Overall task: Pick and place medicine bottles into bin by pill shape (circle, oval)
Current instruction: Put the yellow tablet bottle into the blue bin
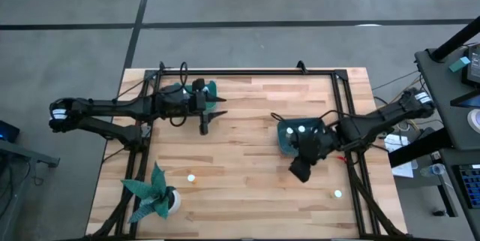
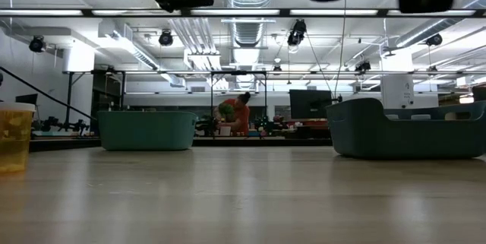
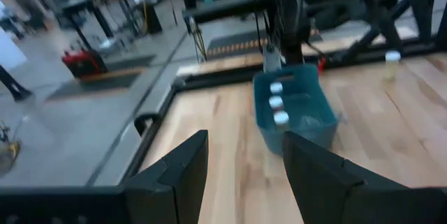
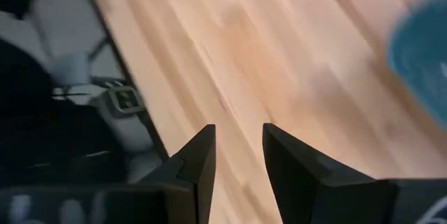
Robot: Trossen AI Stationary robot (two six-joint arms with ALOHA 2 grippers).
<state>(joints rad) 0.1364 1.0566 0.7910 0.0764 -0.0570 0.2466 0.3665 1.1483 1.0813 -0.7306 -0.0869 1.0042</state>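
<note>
Both grippers empty: left gripper (image 3: 241, 168) jaws apart near its tray, right gripper (image 4: 237, 161) jaws narrowly parted beside the teal tray (image 1: 285, 142); two medicine bottles (image 1: 191, 178) wait on the bench (image 1: 247, 196) — next, reach down for one

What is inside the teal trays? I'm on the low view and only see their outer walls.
Observer: The tray that the left wrist view faces holds three white bottles in a row.
Operator: Are any bottles loose on the table?
Observer: From above I see two loose bottles, one close to the paper plant and one on the right arm's side of the table.
Operator: Is either arm carrying one?
Observer: No. The left fingers and the right fingers stand apart with nothing between them.
</note>
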